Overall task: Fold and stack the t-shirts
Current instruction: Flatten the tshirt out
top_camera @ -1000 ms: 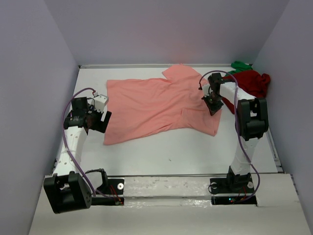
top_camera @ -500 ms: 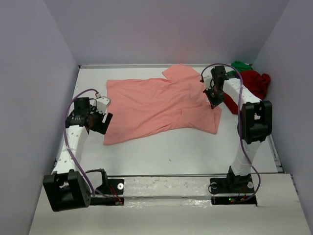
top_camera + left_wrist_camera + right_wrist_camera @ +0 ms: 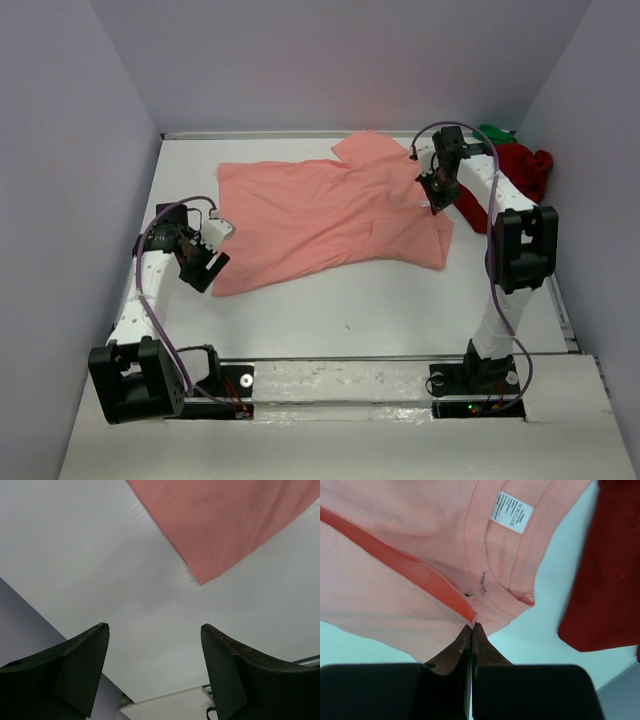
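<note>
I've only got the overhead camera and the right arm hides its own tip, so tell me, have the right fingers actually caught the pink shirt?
Observer: Yes. In the right wrist view the right gripper is shut on a raised fold of the salmon-pink t-shirt, beside the collar.
Operator: What shows at the neck?
Observer: A white label, sewn inside the collar, faces up.
Operator: And the left fingers?
Observer: The left gripper is open over bare table; the shirt's corner lies ahead, not between its fingers.
</note>
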Robot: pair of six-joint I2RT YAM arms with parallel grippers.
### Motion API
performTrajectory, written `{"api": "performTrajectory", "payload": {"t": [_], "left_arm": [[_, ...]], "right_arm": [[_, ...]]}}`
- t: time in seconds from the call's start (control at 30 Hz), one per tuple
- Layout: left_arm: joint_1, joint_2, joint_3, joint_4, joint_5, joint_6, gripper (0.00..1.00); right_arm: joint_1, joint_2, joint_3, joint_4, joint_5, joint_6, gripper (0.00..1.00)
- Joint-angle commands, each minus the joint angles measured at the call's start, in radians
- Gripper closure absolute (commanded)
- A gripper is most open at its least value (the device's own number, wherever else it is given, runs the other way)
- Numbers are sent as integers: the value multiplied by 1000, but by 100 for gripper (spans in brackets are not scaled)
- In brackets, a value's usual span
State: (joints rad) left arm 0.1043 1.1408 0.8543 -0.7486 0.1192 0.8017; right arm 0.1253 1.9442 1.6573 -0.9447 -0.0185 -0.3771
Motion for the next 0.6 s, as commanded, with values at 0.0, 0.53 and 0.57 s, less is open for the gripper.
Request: {"api": "performTrajectory", "payload": {"t": [0.0,0.53,0.57], "left_arm": [[-5,-33,61,-100,16,103,15],[-34,3,0,-54,85,287,15],[-40,17,-7,-37,86,298,15]], "right_arm": [[-6,21,62,-20,-4,7,100],[-6,52,59,-26,5,26,100],[-6,52,56,-28,11,29,100]]}}
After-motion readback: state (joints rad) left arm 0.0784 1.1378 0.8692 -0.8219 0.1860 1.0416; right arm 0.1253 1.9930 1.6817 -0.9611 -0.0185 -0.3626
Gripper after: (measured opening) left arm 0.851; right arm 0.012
